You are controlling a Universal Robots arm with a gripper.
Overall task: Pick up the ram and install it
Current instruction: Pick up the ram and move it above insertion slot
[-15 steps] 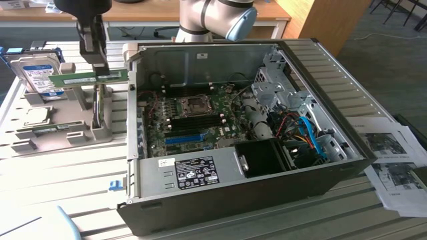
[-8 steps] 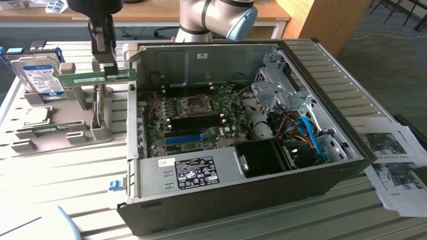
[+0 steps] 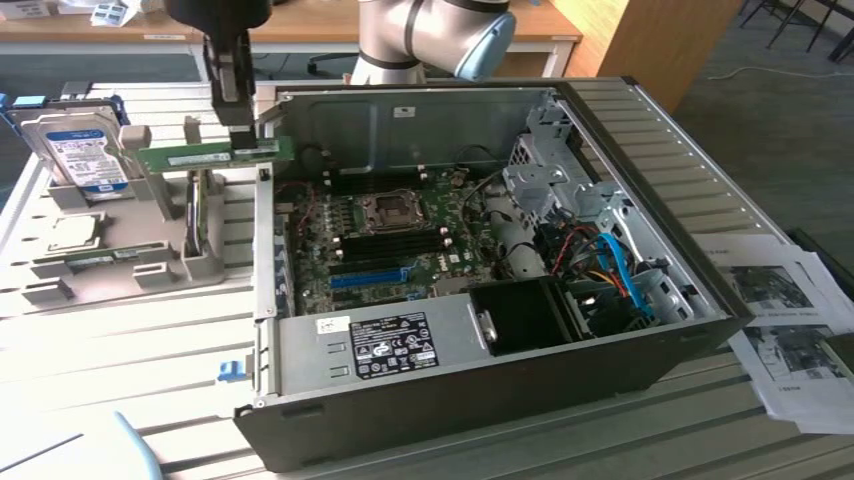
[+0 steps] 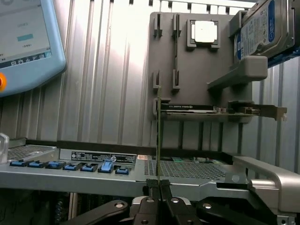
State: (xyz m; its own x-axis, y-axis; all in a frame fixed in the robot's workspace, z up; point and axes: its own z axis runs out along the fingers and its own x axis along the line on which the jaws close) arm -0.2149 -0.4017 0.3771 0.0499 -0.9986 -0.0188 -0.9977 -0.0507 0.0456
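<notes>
The ram [image 3: 214,157] is a long green stick held level in the air, and my gripper [image 3: 242,140] is shut on it partway along its length. It hangs above the grey parts holder [image 3: 107,270], just outside the open computer case's wall [image 3: 267,250] on the exterior view's left. In the wrist view the ram [image 4: 158,136] shows edge-on as a thin line rising from between my shut fingertips [image 4: 157,185]. The black memory slots [image 3: 400,243] lie on the motherboard inside the case, beside the processor socket [image 3: 391,208].
The holder carries a hard drive [image 3: 83,155], a processor chip [image 3: 74,232] and an upright card [image 3: 198,215]. A blue slot [image 3: 367,277] sits near the power supply [image 3: 387,340]. Cables and a drive cage [image 3: 554,170] crowd the case's far side. Papers [image 3: 787,320] lie beside the case. A teach pendant [image 4: 23,37] rests on the table.
</notes>
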